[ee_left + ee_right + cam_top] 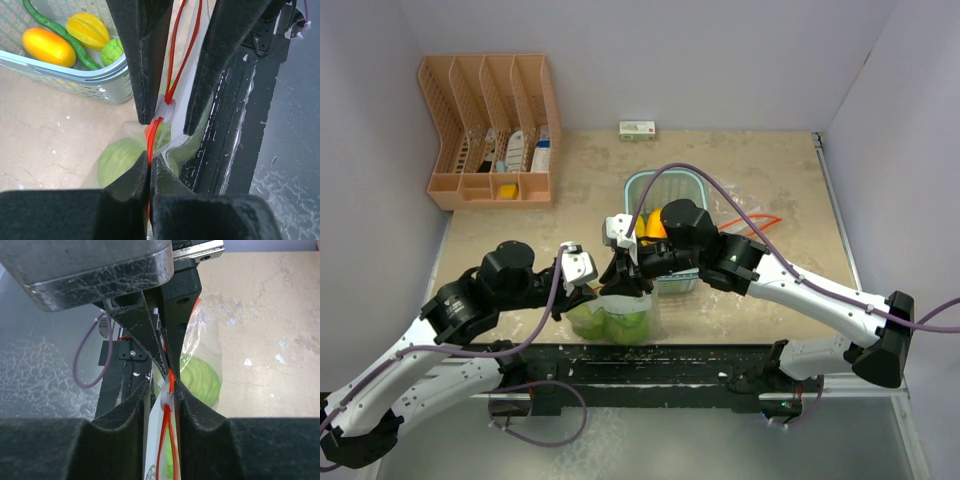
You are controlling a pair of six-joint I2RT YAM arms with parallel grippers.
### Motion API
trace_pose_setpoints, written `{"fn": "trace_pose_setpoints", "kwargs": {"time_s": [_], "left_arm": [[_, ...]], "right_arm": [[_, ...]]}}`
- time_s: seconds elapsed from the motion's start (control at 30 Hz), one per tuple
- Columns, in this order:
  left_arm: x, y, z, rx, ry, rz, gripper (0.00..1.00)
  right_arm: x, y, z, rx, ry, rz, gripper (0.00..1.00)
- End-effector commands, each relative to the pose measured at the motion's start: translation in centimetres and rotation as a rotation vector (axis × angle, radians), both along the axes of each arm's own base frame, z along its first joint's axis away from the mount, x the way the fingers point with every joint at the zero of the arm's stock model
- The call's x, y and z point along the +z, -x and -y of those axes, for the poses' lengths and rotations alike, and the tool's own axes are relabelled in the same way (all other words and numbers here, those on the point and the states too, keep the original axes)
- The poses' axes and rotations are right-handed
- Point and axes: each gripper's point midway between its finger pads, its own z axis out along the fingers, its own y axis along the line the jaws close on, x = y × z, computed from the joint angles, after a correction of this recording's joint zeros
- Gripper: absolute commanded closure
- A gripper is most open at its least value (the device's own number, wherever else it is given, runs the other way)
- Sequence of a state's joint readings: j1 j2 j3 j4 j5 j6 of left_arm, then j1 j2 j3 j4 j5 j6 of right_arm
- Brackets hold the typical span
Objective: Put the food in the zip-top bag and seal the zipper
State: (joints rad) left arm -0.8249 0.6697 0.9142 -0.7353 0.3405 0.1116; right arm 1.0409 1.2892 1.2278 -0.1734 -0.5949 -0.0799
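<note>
In the overhead view an orange file rack fills the upper left. Bare table lies open between it and the left arm. At lower centre the zip-top bag stands right at the table's dark near edge, with no room in front of it. It holds two pale-green cabbages.

The left gripper is clamped tight on the red zipper. The right gripper meets it from the other side. Its jaws are narrow and flank the white slider, and a sliver of gap shows on one side.

Just beyond the bag, the pale-blue basket holds an orange fruit, a yellow fruit and a thin green chili. From above, the right arm hides most of the basket. A small white-and-green box sits by the back wall.

Right of the basket lies another clear bag with a red zipper. Both wrist views crop the bag, so how far the zipper is closed cannot be told.
</note>
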Motion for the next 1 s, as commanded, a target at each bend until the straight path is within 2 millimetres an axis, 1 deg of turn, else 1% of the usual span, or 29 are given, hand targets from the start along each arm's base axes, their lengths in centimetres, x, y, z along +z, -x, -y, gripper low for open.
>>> {"fn": "trace_pose_setpoints", "kwargs": {"time_s": [0.0, 0.03, 0.1, 0.17, 0.27, 0.4, 0.47, 0.5, 0.6, 0.7, 0.8, 0.87, 0.97], "left_arm": [[4.5, -0.3, 0.6, -0.002, 0.120, 0.085, 1.00], [4.6, -0.3, 0.6, -0.001, 0.121, 0.087, 1.00], [4.7, -0.3, 0.5, 0.001, 0.122, 0.091, 1.00], [4.8, -0.4, 0.5, 0.006, 0.123, 0.095, 1.00], [4.9, -0.4, 0.4, 0.011, 0.123, 0.100, 1.00], [4.8, -0.4, 0.3, 0.013, 0.122, 0.097, 1.00], [4.9, -0.4, 0.4, 0.014, 0.124, 0.098, 1.00], [4.9, -0.5, 0.3, 0.015, 0.126, 0.098, 1.00], [5.0, -0.5, 0.3, 0.017, 0.127, 0.100, 1.00], [4.9, -0.6, 0.2, 0.024, 0.120, 0.098, 1.00], [4.6, -0.8, -0.1, 0.044, 0.103, 0.096, 1.00], [4.6, -1.0, -0.4, 0.064, 0.094, 0.099, 1.00], [4.9, -1.3, -0.9, 0.098, 0.092, 0.112, 1.00]], "right_arm": [[1.7, 0.1, -0.5, 0.023, -0.041, 0.033, 0.76], [1.4, 0.1, -0.5, 0.024, -0.030, 0.028, 0.78], [1.0, 0.2, -0.5, 0.027, -0.014, 0.018, 0.79], [0.8, 0.3, -0.5, 0.030, -0.009, 0.014, 0.77], [1.0, 0.4, -0.3, 0.026, -0.012, 0.013, 0.71], [1.2, 0.2, 0.0, 0.004, -0.014, 0.018, 0.72], [1.2, 0.1, -0.1, 0.001, -0.014, 0.020, 0.76], [0.7, 0.1, 0.1, 0.000, 0.007, 0.010, 0.79], [0.4, -0.1, 0.2, -0.012, 0.023, 0.005, 0.99], [0.5, -0.5, 0.4, -0.044, 0.028, 0.012, 1.00], [0.7, -0.2, 1.3, -0.058, 0.032, 0.006, 1.00], [1.5, -0.2, 1.6, -0.088, 0.003, 0.002, 1.00], [2.1, -0.7, 2.7, -0.140, -0.001, 0.033, 1.00]]}}
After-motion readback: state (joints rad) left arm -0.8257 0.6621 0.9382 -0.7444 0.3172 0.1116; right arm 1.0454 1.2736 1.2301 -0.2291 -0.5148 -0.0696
